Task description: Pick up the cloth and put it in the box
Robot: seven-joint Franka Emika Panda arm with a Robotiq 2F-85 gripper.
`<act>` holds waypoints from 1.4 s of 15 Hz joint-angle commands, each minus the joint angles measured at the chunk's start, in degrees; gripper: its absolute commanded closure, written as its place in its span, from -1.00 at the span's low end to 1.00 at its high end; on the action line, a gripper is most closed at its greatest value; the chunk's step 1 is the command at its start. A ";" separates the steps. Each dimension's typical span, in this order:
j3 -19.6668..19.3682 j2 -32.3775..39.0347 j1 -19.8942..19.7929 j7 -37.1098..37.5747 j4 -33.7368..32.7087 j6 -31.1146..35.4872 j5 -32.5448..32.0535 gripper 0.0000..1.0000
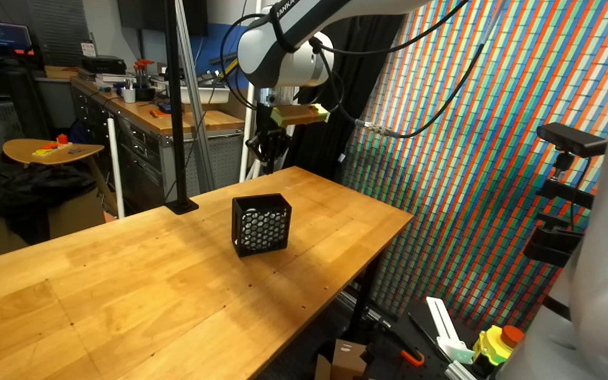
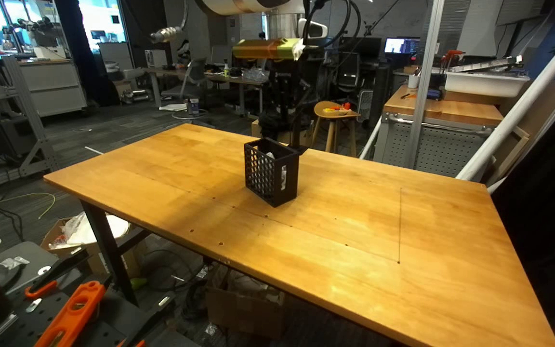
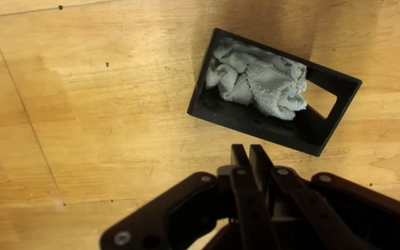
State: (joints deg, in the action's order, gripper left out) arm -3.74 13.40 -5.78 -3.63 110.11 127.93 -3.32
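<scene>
A crumpled grey-white cloth point(image 3: 266, 83) lies inside the black box point(image 3: 252, 133), mostly against one long side, in the wrist view. The cloth shows through the box's honeycomb wall in an exterior view point(image 1: 263, 230), and a bit shows over the rim in an exterior view point(image 2: 270, 155). The box stands upright on the table in both exterior views point(image 1: 237, 229) point(image 2: 287, 188). My gripper point(image 3: 247, 146) is almost fully closed, with a narrow empty gap between the fingertips. It hangs above the table beside the box, pointing down, apart from the cloth, in an exterior view point(image 1: 269, 166).
The wooden table point(image 1: 140, 295) carries the box. A black post point(image 1: 177, 132) with a flat foot stands at the table's edge. A white pole point(image 2: 508, 111) and a workbench point(image 2: 451, 108) are beyond the table. Cables hang from the arm.
</scene>
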 commanded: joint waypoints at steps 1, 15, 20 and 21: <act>-0.36 -3.87 0.64 1.50 1.30 -0.31 -0.49 0.77; 0.36 -5.78 2.73 6.25 1.25 -0.78 0.02 0.27; 0.35 -5.82 2.76 6.51 1.31 -0.81 0.02 0.22; 0.35 -5.82 2.76 6.53 1.31 -0.81 0.02 0.22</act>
State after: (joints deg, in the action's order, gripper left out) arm -3.36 7.58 -3.03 2.95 111.54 127.28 -3.32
